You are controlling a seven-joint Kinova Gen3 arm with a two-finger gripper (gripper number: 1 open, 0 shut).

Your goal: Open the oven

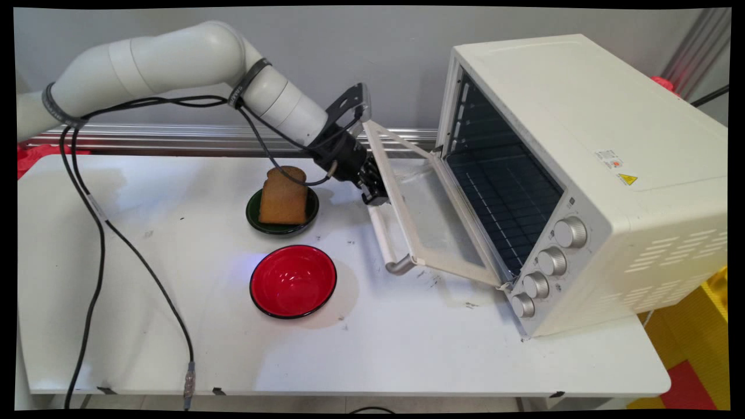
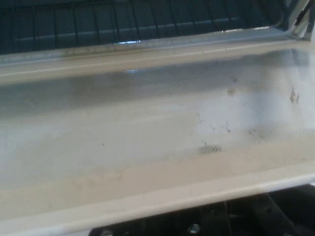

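I have the hand (image 1: 373, 189) at the outer edge of the toaster oven's (image 1: 588, 174) half-lowered glass door (image 1: 430, 209), by its handle (image 1: 381, 235); I cannot tell whether it is clamped or apart. Just to its left a slice of bread (image 1: 283, 196) stands on a dark green plate (image 1: 256, 218), with a red bowl (image 1: 293, 280) nearer me on the white table (image 1: 407, 343).

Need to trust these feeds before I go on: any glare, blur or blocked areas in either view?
Main view: sharp, evenly lit; soft shadows beside the red bowl and under the oven door; the gripper sits at the door's handle edge. Hand view: soft, slightly blurred, filled by the door's glass, pale reflections on it; fingers not discernible.
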